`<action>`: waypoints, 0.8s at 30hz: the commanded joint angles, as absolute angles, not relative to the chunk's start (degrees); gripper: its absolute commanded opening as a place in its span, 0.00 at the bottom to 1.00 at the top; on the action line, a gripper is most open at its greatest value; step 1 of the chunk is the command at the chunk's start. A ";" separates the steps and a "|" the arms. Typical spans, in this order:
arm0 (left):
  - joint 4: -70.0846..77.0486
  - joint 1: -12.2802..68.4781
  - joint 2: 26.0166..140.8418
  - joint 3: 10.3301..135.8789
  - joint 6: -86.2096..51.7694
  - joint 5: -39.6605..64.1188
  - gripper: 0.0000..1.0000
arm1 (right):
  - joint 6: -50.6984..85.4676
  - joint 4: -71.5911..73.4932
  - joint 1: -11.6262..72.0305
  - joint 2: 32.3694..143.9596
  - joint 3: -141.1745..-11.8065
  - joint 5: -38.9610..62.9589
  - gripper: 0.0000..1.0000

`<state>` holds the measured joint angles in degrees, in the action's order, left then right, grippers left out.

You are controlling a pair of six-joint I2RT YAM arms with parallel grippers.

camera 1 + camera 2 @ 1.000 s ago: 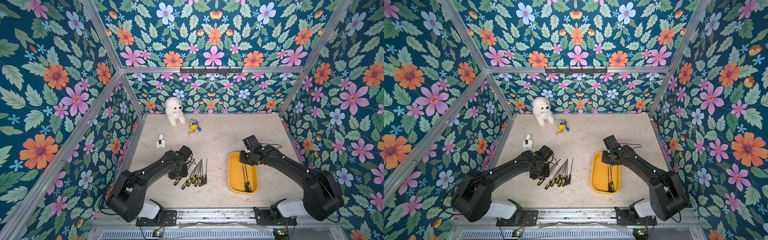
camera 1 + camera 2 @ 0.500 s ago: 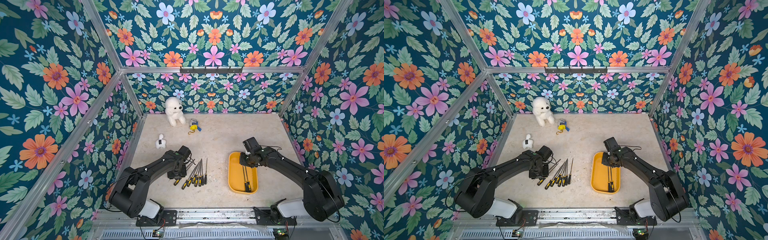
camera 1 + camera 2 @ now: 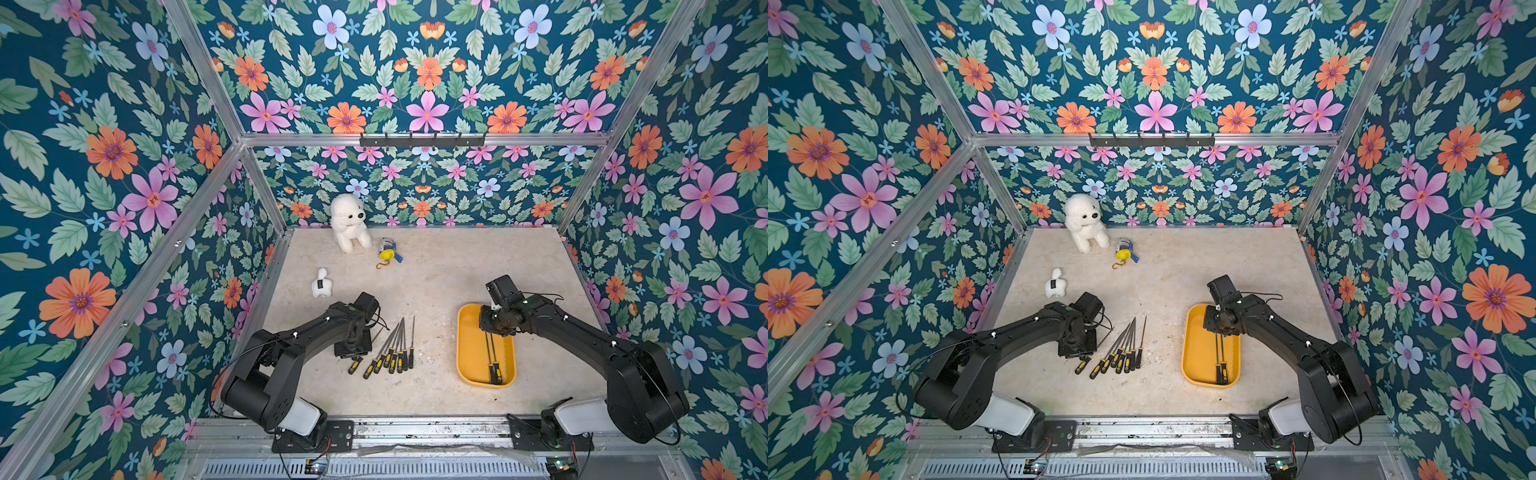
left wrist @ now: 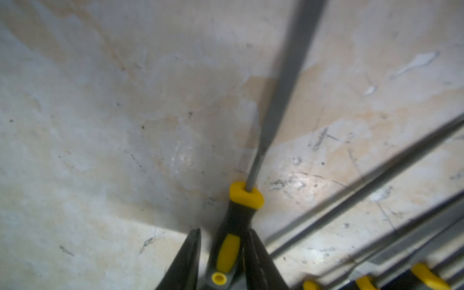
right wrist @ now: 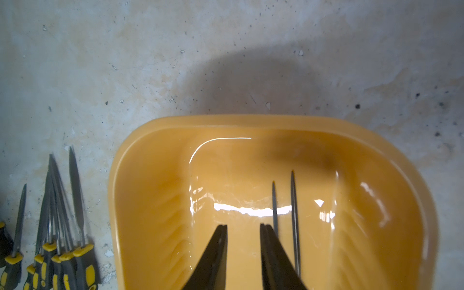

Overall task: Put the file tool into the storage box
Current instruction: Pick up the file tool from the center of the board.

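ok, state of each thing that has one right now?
left pincer: open, straddling a file tool's handle, gap on one side
right pincer: open, empty, over the storage box
storage box: holds two files
loose files: flat on the table, fanned

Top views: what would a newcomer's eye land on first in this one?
The floral walls aside, the yellow-orange storage box at front right stands out, two files lying in it and the right gripper open above it. Beside it a fanned row of black-and-yellow files lies on the table, the left gripper straddling the leftmost file's handle. A white plush dog sits at the back wall.
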<state>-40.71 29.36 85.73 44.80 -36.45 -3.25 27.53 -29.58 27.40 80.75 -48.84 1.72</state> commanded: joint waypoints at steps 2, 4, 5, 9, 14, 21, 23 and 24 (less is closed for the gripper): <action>-39.80 29.36 85.83 44.96 -35.16 -2.14 0.30 | 28.04 -28.74 27.77 81.12 -48.74 1.85 0.28; -39.77 29.36 85.76 45.00 -35.07 -2.11 0.28 | 28.13 -28.74 27.97 81.31 -48.80 1.85 0.28; -39.60 29.35 85.52 45.09 -34.83 -2.03 0.26 | 28.13 -28.62 28.06 81.32 -48.78 1.93 0.28; -40.20 29.36 84.92 47.75 -32.93 -1.61 0.18 | 28.32 -28.64 28.12 81.56 -49.51 2.24 0.28; -42.05 29.36 83.69 53.99 -29.75 1.03 0.10 | 29.73 -27.76 27.80 81.79 -52.35 4.47 0.28; -35.06 30.31 81.56 60.80 -26.76 24.35 0.13 | 34.54 -18.34 22.28 79.19 -54.70 19.71 0.37; -33.16 32.78 82.60 62.66 -27.07 28.48 0.11 | 35.96 -13.68 21.59 79.00 -54.41 24.61 0.39; -32.60 34.86 83.36 63.85 -26.83 29.42 0.11 | 36.29 -11.73 21.54 79.44 -54.49 26.89 0.40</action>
